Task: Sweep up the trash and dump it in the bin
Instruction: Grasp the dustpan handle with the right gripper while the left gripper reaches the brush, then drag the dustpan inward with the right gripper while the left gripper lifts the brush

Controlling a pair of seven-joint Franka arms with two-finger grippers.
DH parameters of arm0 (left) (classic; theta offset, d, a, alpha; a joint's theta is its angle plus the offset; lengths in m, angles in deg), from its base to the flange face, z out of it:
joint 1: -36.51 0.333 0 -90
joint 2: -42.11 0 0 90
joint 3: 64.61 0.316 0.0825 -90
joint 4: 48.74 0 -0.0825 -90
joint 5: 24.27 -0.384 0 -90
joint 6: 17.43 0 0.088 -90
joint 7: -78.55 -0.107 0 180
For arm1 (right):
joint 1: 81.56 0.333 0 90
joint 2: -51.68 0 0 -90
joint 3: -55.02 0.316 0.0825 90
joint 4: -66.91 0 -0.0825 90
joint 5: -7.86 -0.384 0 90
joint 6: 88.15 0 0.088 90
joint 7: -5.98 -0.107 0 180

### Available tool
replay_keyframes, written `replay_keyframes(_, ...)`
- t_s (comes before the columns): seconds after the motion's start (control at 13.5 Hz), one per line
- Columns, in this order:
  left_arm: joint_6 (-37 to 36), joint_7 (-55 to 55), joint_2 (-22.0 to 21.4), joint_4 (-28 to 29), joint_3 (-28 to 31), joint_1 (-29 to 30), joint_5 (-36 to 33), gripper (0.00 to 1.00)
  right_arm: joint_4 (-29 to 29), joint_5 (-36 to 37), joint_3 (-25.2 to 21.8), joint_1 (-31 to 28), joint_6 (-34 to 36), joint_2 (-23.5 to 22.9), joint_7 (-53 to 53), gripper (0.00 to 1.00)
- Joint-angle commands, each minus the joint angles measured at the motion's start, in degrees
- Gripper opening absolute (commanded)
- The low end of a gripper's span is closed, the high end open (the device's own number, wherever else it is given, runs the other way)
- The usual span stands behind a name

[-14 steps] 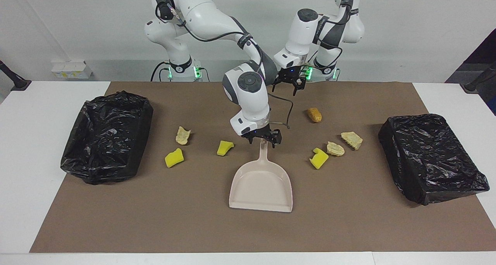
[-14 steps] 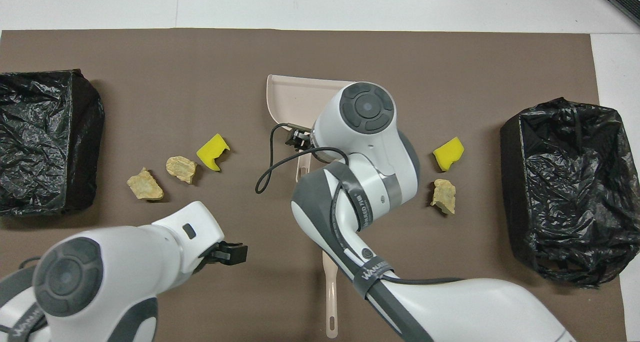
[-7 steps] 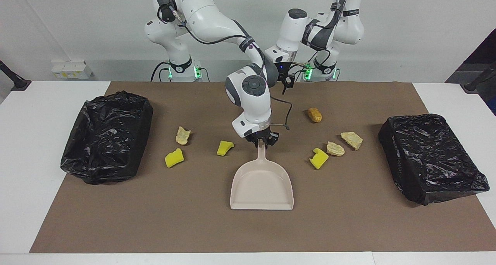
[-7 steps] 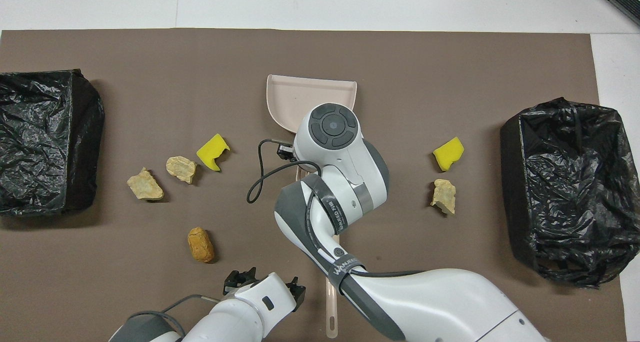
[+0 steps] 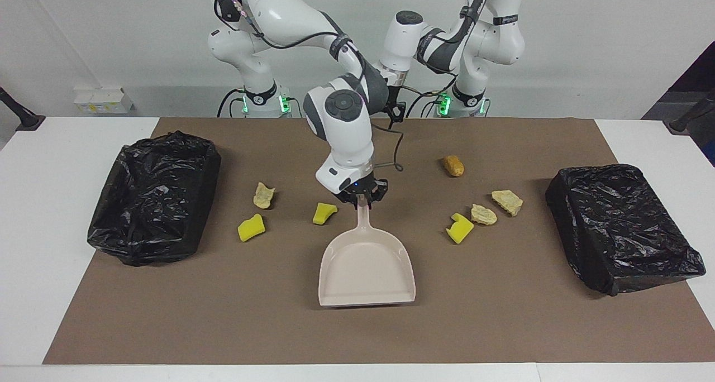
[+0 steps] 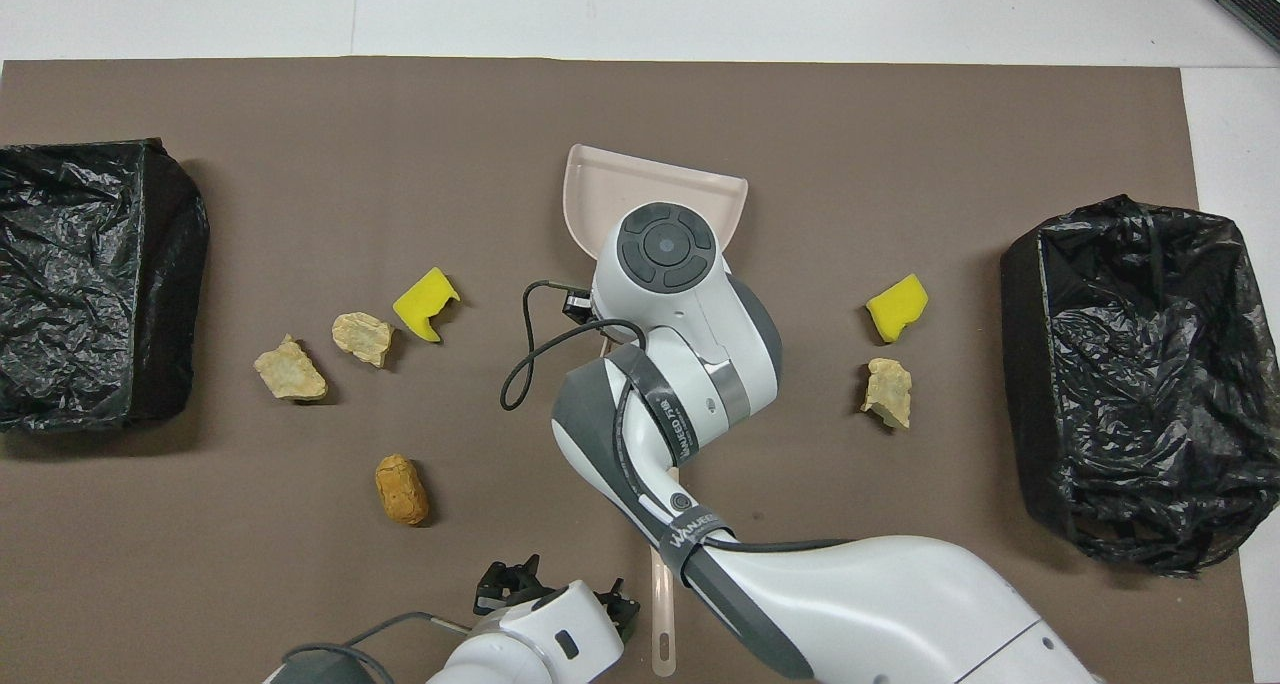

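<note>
My right gripper is shut on the handle of the beige dustpan, whose mouth points away from the robots; from above, the arm's wrist hides the grip and much of the pan's scoop shows. Several trash pieces lie on the brown mat on both sides of the pan: yellow foam chunks, tan lumps and an orange-brown lump. My left gripper hangs open over the mat's edge nearest the robots, beside a beige handle.
A black-bagged bin stands at the right arm's end of the table and another at the left arm's end. The beige handle near the robots runs under the right arm, its head hidden. The mat ends in white table.
The right gripper shut on the dustpan handle and shifted the pan toward the right arm's end, turning it slightly. The left arm drew back toward the robots' edge of the mat.
</note>
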Motion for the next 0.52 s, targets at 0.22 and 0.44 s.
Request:
replay_keyframes(0.22,0.7,4.12,8.85,-7.46,-0.16,-1.28,-0.8,1.0,-5.3,0.76,0.38,-3.41,5.11,7.56,20.04,0.0)
replay_keyframes(0.44,0.09,7.64,9.4,-7.47,-0.25,-2.16,-2.66,0.96,-8.64,2.51,0.29,-6.04,4.76,8.96,37.16,0.0)
